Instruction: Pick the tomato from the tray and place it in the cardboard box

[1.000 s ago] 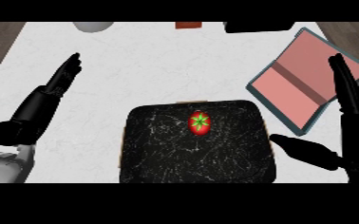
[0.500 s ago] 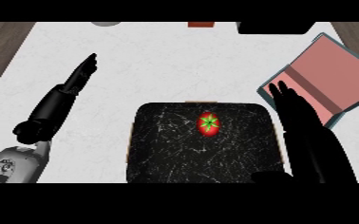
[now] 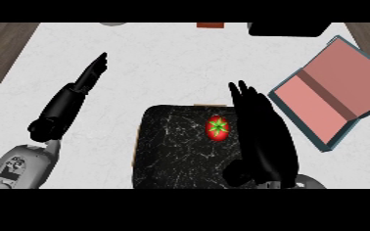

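The tomato (image 3: 218, 128) sits on the dark marbled tray (image 3: 173, 151), toward its 12 o'clock edge. The right hand (image 3: 262, 132) lies over the tray's right side, fingers straight and released, just beside the tomato at its 3 o'clock; whether they touch is hard to tell from above. The left hand (image 3: 76, 95) rests open on the white counter (image 3: 166, 58), pointing to 1 o'clock. The cardboard box (image 3: 329, 94) lies open at 2 o'clock from the tray. The risk: closing from the side could nudge the round tomato so it rolls away across the tray
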